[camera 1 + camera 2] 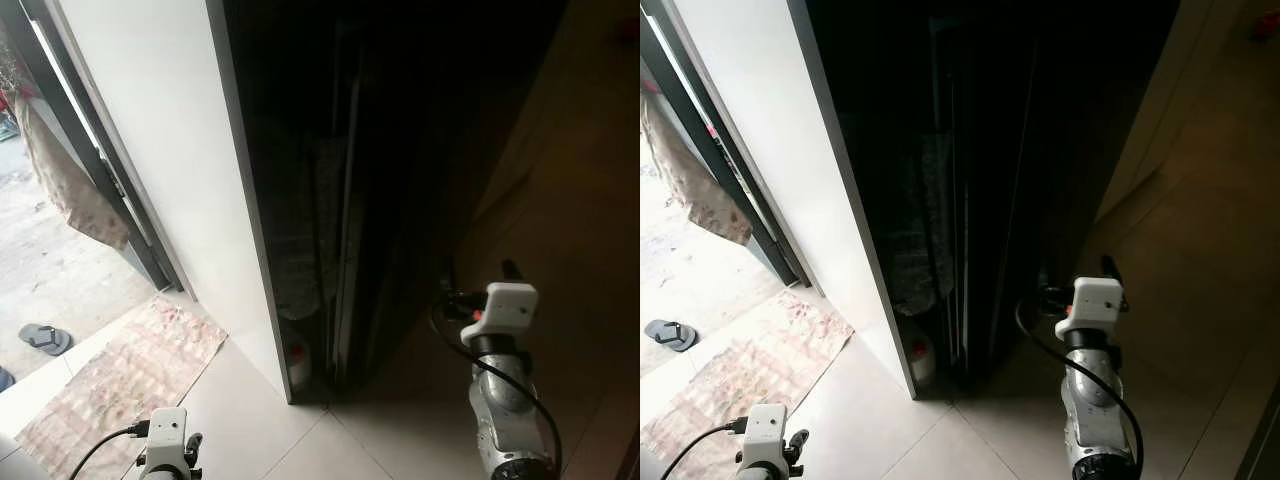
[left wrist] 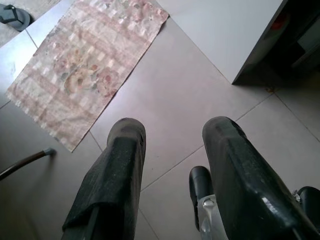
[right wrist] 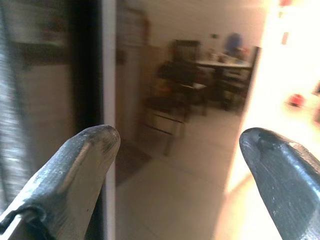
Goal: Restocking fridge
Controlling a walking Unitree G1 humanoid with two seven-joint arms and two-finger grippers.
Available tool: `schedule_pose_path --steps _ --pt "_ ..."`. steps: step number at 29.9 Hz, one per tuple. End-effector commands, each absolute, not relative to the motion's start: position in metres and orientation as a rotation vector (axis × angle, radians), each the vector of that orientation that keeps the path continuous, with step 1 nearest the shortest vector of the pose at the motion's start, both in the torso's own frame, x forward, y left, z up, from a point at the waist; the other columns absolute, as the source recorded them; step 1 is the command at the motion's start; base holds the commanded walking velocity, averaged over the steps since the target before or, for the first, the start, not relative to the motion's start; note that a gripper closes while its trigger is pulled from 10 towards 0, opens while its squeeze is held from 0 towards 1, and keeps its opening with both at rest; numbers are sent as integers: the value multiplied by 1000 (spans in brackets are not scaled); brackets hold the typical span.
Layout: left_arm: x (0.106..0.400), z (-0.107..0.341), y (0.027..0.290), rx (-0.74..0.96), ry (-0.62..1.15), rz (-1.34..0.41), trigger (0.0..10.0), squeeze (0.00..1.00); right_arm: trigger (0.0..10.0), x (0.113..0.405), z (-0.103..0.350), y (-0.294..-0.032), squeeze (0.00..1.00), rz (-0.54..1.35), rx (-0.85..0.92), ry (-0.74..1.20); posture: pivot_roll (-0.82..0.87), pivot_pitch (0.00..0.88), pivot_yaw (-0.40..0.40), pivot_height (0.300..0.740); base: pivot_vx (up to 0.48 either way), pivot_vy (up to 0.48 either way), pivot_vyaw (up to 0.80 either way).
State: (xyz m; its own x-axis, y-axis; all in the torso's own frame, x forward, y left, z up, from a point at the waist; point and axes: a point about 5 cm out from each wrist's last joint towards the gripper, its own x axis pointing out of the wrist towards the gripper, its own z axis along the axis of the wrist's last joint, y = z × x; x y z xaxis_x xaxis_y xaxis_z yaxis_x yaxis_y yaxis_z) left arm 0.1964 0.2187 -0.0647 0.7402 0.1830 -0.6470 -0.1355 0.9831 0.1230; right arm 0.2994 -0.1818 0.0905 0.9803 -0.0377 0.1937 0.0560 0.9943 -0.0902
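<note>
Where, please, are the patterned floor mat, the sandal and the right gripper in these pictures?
Patterned floor mat (image 2: 85, 70): left wrist view, middle of the fabric.
Sandal (image 1: 45, 339): left eye view, its strap.
Right gripper (image 3: 180, 150): right wrist view, midway between its open fingertips.

Daylight enters from the robot's left, through the open doorway, and washes the pale outdoor ground (image 1: 60, 260) nearly white. The tall white fridge side panel (image 1: 170, 180) is evenly lit and sharp. Beside it the dark fridge front (image 1: 400, 150) sits in deep shadow; details there barely register. The beige tiled floor (image 1: 1200, 250) to the right is dim and warm-toned. In the left wrist view, the faded patterned floor mat (image 2: 85, 65) is crisp under soft, flat light. The right wrist view is soft and hazy, with strong overexposed glare along one edge, and the glossy dark surface reflects a blurred room.
</note>
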Motion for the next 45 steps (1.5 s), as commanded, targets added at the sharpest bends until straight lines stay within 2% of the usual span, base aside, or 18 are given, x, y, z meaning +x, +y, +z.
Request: schedule_pose_path --steps 1,16,32,45 --pt "193 -66 222 68 734 184 10000 0 10000 302 98 -176 0 -18 -89 -221 -5 40 12 740 0 0 638" --pt "186 -69 225 59 755 204 10000 0 10000 303 96 -179 0 -32 -55 -191 -1 30 9 740 0 0 762" --pt "187 -69 226 67 751 203 10000 0 10000 302 88 -176 0 -37 -31 -148 1 27 10 740 299 0 0" --pt "190 -67 223 72 731 196 10000 0 10000 299 85 -174 0 7 -20 -130 -3 39 11 740 0 0 0"
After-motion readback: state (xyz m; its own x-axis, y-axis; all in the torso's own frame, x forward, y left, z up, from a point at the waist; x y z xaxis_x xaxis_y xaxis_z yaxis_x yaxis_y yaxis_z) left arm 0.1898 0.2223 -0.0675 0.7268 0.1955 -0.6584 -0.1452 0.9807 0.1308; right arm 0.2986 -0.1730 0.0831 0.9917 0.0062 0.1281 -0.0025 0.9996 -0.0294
